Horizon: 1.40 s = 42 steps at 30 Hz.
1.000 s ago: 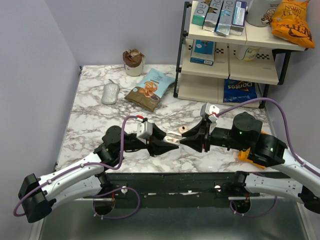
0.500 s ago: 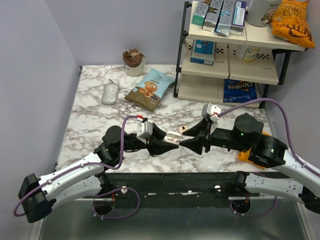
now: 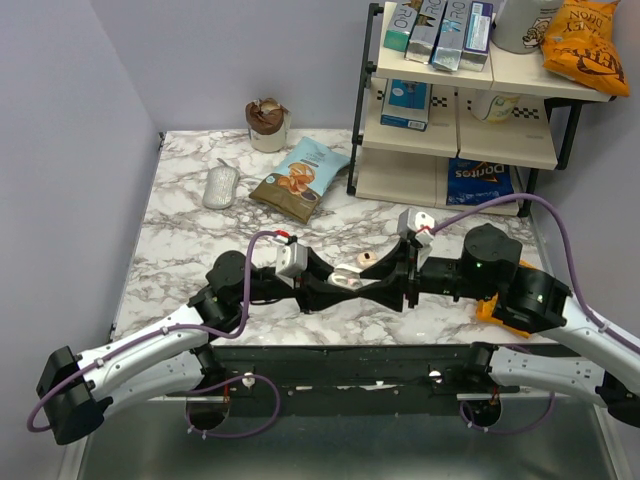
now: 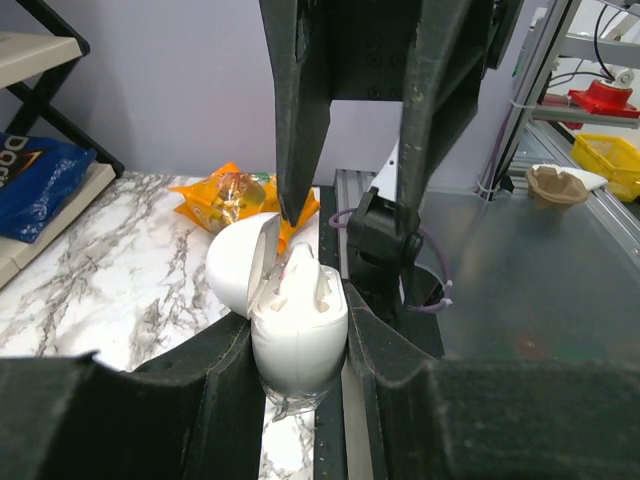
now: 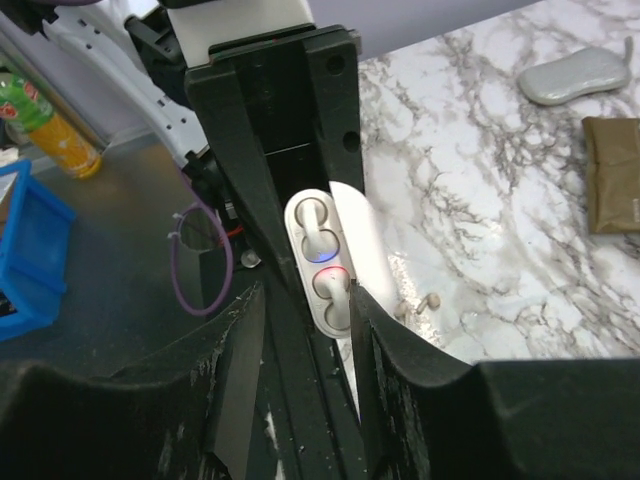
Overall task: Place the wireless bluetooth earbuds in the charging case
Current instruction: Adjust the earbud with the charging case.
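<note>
Centre of the top view: charging case [image 3: 347, 276], lid open, clamped in left gripper [image 4: 300, 350]. Earbuds [image 5: 313, 222] sit in its wells, perhaps not fully seated. Right gripper [image 5: 303, 305], jaws apart, straddles the case; a second ago it stood just right of it.

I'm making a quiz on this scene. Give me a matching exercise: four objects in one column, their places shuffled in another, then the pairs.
1 small white oval plastic charging case
2 grey oval object
3 orange crisp bag
4 blue crisp bag

A bottom shelf
B clamped in left pincer
C top shelf
D marble table, far left

Pairs: 1-B, 2-D, 3-C, 4-A
</note>
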Each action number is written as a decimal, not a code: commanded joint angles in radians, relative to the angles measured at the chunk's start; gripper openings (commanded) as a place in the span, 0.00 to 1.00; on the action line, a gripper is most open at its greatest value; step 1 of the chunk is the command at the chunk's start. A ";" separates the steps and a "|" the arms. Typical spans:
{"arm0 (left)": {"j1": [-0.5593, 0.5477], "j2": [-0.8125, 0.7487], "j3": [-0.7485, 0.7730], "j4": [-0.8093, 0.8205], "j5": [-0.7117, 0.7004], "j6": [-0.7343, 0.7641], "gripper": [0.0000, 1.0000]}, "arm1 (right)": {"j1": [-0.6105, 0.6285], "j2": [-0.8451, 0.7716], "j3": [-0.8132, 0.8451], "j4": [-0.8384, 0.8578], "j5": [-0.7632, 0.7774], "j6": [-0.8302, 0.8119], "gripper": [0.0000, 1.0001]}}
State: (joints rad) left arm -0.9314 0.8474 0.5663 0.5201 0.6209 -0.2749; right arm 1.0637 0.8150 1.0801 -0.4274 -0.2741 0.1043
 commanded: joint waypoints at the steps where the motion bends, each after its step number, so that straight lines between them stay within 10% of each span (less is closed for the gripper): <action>1: -0.004 0.001 0.047 -0.002 0.022 0.000 0.00 | -0.001 0.023 0.029 -0.030 -0.094 0.011 0.49; 42: -0.006 -0.007 0.029 0.052 0.048 -0.018 0.00 | 0.001 0.067 -0.003 -0.040 0.204 0.034 0.28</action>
State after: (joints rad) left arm -0.9249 0.8520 0.5762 0.4988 0.6178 -0.2798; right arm 1.0676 0.8677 1.0893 -0.4641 -0.1490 0.1436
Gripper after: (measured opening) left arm 0.372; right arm 0.305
